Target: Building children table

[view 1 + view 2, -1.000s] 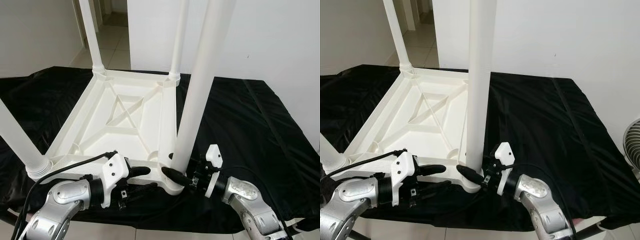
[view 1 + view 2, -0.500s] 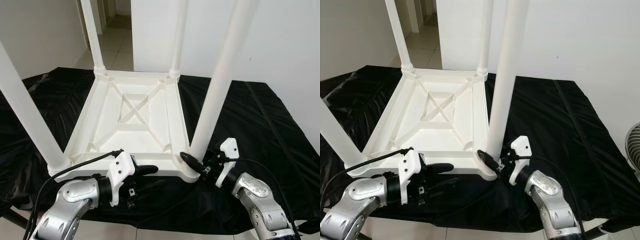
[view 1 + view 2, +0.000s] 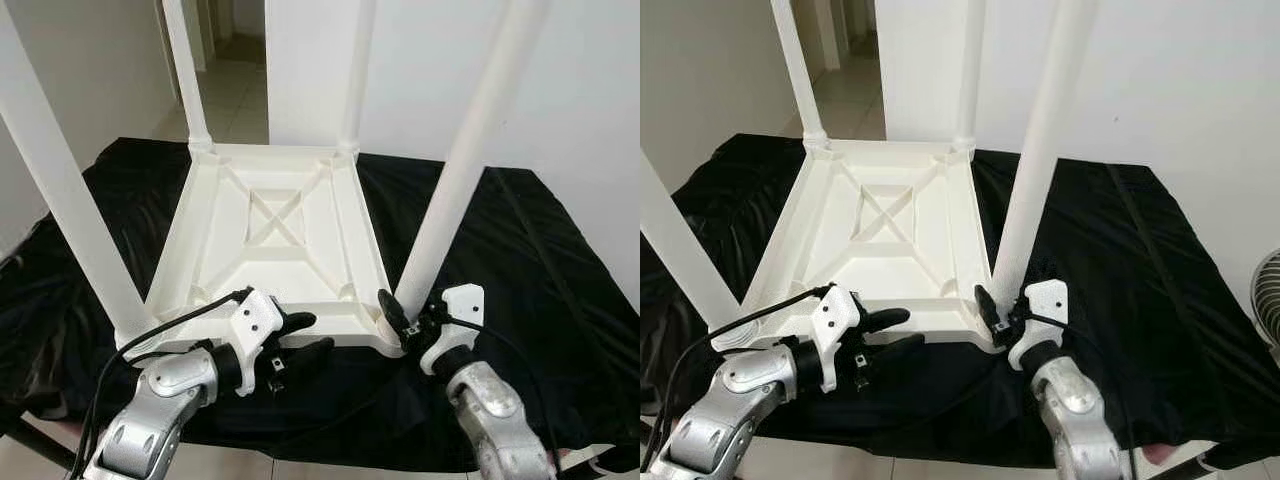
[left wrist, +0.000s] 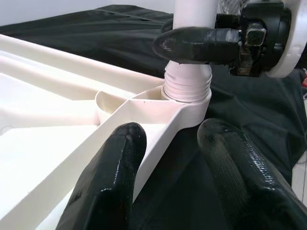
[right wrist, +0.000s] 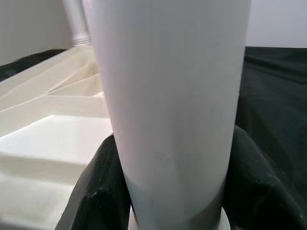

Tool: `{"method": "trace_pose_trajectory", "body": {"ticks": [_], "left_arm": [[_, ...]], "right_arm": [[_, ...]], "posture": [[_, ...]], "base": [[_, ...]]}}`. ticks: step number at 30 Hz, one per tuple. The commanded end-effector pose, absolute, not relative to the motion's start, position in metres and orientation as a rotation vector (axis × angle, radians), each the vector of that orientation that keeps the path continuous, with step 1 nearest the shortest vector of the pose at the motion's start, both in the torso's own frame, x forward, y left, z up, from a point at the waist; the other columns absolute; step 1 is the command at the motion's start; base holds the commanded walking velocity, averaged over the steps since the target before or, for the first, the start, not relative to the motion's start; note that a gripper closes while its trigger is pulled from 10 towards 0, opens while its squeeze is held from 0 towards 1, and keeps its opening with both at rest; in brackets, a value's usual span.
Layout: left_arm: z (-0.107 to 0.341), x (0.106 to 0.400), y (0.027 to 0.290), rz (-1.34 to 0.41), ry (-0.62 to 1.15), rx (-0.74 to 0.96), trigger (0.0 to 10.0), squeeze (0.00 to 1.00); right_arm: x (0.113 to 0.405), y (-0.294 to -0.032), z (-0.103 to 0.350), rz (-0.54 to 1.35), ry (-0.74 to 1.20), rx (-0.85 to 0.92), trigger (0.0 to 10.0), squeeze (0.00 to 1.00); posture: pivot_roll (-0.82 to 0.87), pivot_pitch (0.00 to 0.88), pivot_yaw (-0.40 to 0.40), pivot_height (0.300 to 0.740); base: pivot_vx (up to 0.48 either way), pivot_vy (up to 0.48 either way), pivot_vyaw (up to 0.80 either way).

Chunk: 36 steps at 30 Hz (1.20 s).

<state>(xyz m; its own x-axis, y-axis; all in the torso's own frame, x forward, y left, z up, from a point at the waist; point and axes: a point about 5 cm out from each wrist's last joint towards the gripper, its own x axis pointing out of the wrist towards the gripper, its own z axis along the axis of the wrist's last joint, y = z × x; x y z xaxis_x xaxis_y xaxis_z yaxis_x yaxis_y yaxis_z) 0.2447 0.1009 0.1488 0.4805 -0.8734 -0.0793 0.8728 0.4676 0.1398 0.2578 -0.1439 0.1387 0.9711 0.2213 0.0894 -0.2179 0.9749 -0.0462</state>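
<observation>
A white plastic children's table point(image 3: 270, 250) lies upside down on a black cloth point(image 3: 530, 250), its legs pointing up. My right gripper point(image 3: 398, 308) is shut on the near right leg point(image 3: 455, 200) just above its threaded socket point(image 4: 187, 86); both black fingers point(image 5: 96, 191) wrap the leg point(image 5: 172, 96). My left gripper point(image 3: 312, 334) is at the table's front rim, left of that corner. One finger point(image 4: 115, 167) lies over the rim and the other sits outside it, but the gripper is open.
Three more legs stand up: near left point(image 3: 60, 200), far left point(image 3: 185, 70), far right point(image 3: 355, 70). The cloth-covered surface ends just before my arms. A fan point(image 3: 1268, 300) stands low at the right, a tiled doorway point(image 3: 235, 60) behind.
The table has turned, so it now looks square-on rather than skewed. The left gripper has stayed near the rim, while the right one has moved and turned at the near right leg.
</observation>
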Motion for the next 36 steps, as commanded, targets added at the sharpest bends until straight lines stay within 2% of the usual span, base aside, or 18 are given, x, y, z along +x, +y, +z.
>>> {"method": "trace_pose_trajectory", "body": {"ticks": [1, 5, 6, 9, 10, 18, 19, 20, 28, 34, 35, 36], "left_arm": [[0.147, 0.247, 0.099, -1.031, -0.004, 0.183, 10.0, 0.0], [0.148, 0.249, 0.094, -1.011, -0.01, 0.174, 10.0, 0.0], [0.148, 0.249, 0.093, -1.008, -0.012, 0.171, 10.0, 0.0], [0.148, 0.249, 0.092, -1.005, -0.014, 0.168, 10.0, 0.0], [0.148, 0.249, 0.091, -1.004, -0.016, 0.167, 10.0, 0.0], [0.148, 0.25, 0.087, -1.009, -0.02, 0.161, 10.0, 0.0], [0.148, 0.25, 0.086, -1.013, -0.022, 0.161, 10.0, 0.0], [0.148, 0.25, 0.085, -1.018, -0.024, 0.16, 10.0, 0.0], [0.148, 0.25, 0.082, -1.032, -0.03, 0.157, 10.0, 0.0], [0.15, 0.252, 0.08, -1.038, -0.037, 0.158, 10.0, 0.0], [0.15, 0.252, 0.08, -1.038, -0.038, 0.158, 10.0, 0.0], [0.15, 0.252, 0.08, -1.038, -0.038, 0.158, 10.0, 0.0]], "right_arm": [[0.257, -0.16, 0.122, 0.042, 0.005, -0.111, 0.0, 0.0], [0.258, -0.159, 0.124, -0.067, -0.008, -0.111, 0.0, 0.0], [0.259, -0.159, 0.126, -0.08, -0.023, -0.104, 2.2, 0.0], [0.259, -0.159, 0.127, -0.091, -0.026, -0.094, 2.2, 0.0], [0.26, -0.159, 0.127, -0.082, -0.023, -0.083, 10.0, 0.0], [0.262, -0.155, 0.13, -0.018, -0.037, -0.06, 10.0, 0.0], [0.262, -0.155, 0.131, 0.011, -0.04, -0.053, 10.0, 0.04], [0.262, -0.155, 0.132, 0.038, -0.046, -0.047, 10.0, 1.0], [0.261, -0.154, 0.137, 0.258, -0.064, -0.022, 10.0, 1.0], [0.261, -0.167, 0.148, 0.439, -0.104, -0.082, 10.0, 1.0], [0.262, -0.172, 0.15, 0.48, -0.103, -0.09, 10.0, 0.0], [0.262, -0.172, 0.15, 0.48, -0.103, -0.09, 10.0, 0.0]], "posture": [[0.0, 0.066, -0.024, 0.74], [0.0, 0.072, -0.024, 0.74], [0.0, 0.072, -0.024, 0.74], [0.0, 0.072, -0.024, 0.74], [0.0, 0.071, -0.026, 0.74], [-0.01, 0.068, -0.029, 0.74], [-0.01, 0.068, -0.029, 0.74], [-0.01, 0.066, -0.031, 0.74], [-0.02, 0.054, -0.03, 0.74], [-0.02, 0.049, -0.03, 0.74], [-0.02, 0.05, -0.03, 0.74], [-0.02, 0.05, -0.03, 0.74]], "base": [[0.0, 0.0, 0.0], [0.0, 0.0, 0.0], [0.0, 0.0, 0.0], [0.0, 0.0, 0.0], [0.0, 0.0, 0.0], [0.0, 0.0, 0.0], [0.0, 0.0, 0.0], [0.0, 0.0, 0.0], [0.0, 0.0, 0.0], [0.0, 0.0, 0.0], [0.0, 0.0, 0.0], [0.0, 0.0, 0.0]]}}
